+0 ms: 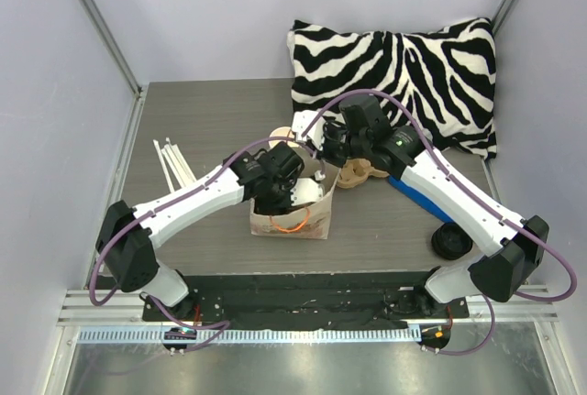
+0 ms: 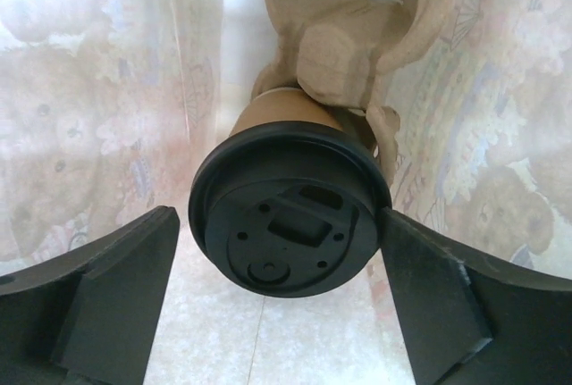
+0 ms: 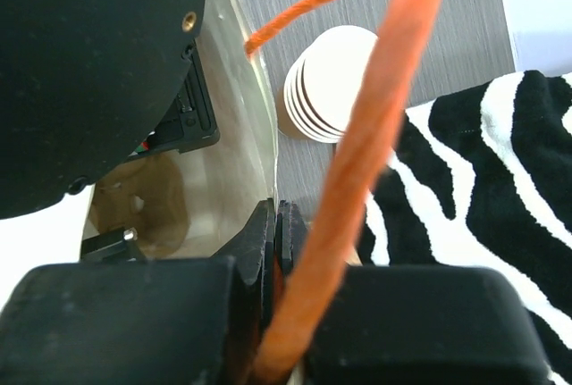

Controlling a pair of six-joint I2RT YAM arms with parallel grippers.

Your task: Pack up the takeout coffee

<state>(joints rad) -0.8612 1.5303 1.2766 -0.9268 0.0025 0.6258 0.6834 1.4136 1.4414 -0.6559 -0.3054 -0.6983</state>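
The takeout coffee (image 2: 290, 215), a brown paper cup with a black lid, lies inside the paper bag (image 1: 292, 218) with its lid facing the left wrist camera. My left gripper (image 2: 277, 224) is down in the bag and open. Its left finger stands clear of the lid; its right finger (image 2: 429, 287) is at the lid's edge. A tan pulp carrier (image 2: 344, 54) lies just beyond the cup. My right gripper (image 3: 281, 211) is shut on the bag's upper rim, with the orange rope handle (image 3: 375, 126) running past its fingers. From above, the left gripper (image 1: 292, 195) hides the cup.
A stack of cream cups (image 3: 331, 86) lies behind the bag. Tan carriers (image 1: 362, 173) and a blue object (image 1: 417, 195) sit under the right arm. Black lids (image 1: 451, 242) are piled front right, white sticks (image 1: 172, 164) lie left, and a zebra pillow (image 1: 413, 74) fills the back right.
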